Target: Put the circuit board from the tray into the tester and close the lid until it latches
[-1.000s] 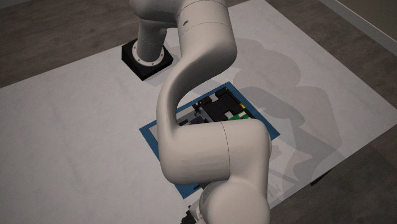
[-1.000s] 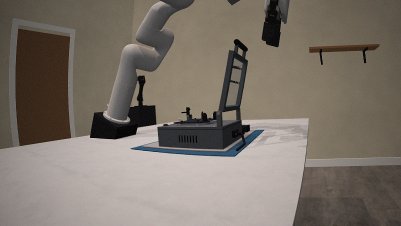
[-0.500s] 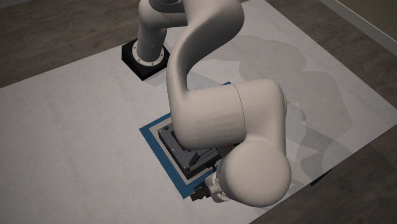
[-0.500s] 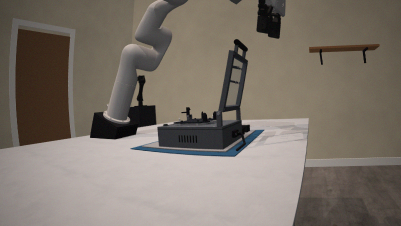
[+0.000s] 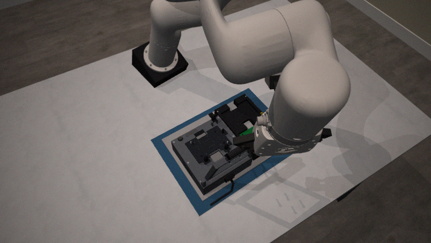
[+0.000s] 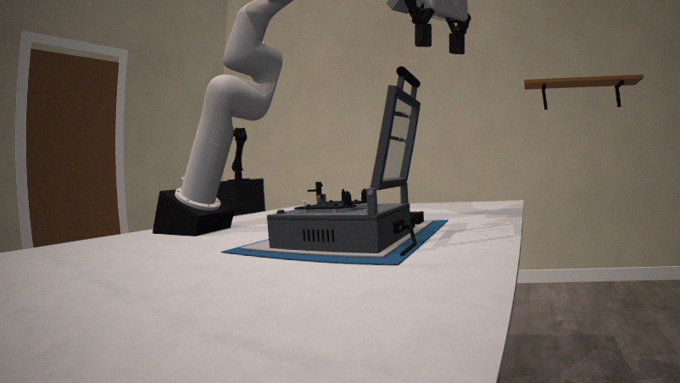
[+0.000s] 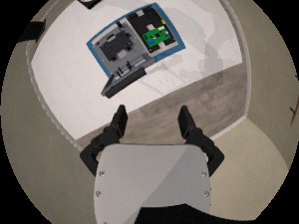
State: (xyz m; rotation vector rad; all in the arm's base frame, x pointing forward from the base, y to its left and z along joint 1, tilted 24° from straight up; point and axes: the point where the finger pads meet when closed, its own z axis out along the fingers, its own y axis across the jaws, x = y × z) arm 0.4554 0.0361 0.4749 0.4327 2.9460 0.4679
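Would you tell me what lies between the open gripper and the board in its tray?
Only open air: in the wrist view the gripper hangs high above the green board.
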